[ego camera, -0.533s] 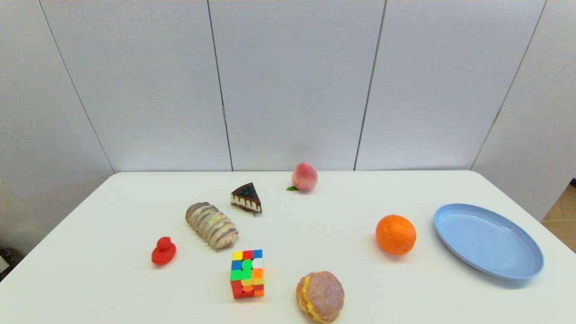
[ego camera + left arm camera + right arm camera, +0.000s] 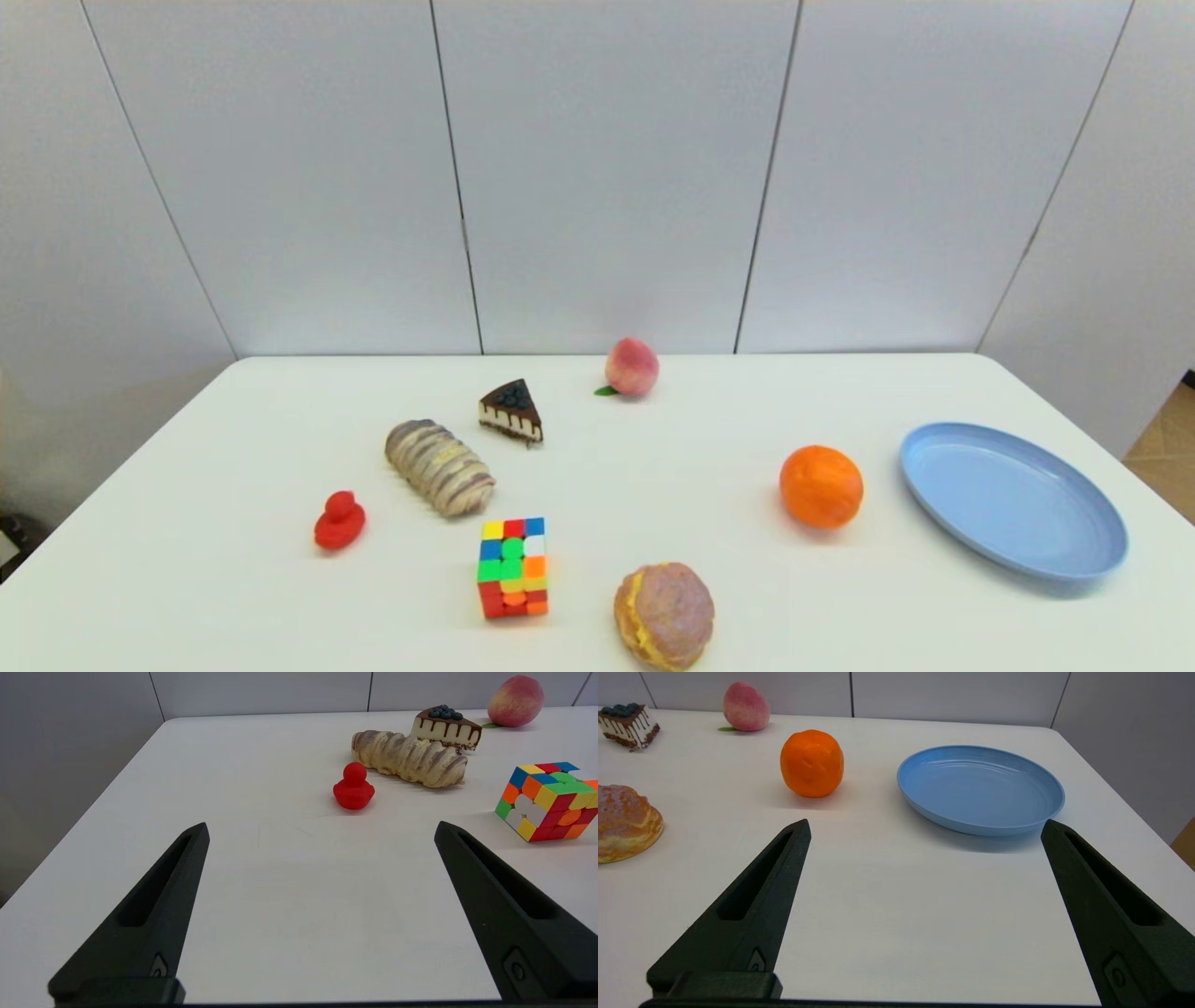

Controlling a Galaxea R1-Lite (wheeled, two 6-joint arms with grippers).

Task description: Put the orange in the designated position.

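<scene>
The orange [image 2: 821, 486] [image 2: 812, 763] rests on the white table [image 2: 709, 448], right of centre and just left of the light-blue plate. No mark shows on the bare tabletop for the designated position. Neither arm appears in the head view. My right gripper [image 2: 924, 828] is open near the table's front edge on the right, well short of the orange, with nothing between its fingers. My left gripper [image 2: 321, 828] is open over bare table at the front left, empty, facing the red duck.
A light-blue oval plate [image 2: 1013, 498] [image 2: 980, 786] lies at the right. A peach [image 2: 632, 367], cake slice [image 2: 512, 411], striped bread roll [image 2: 439, 467], red duck [image 2: 339, 521], colour cube [image 2: 513, 567] and cream puff [image 2: 664, 614] are spread over the left and middle.
</scene>
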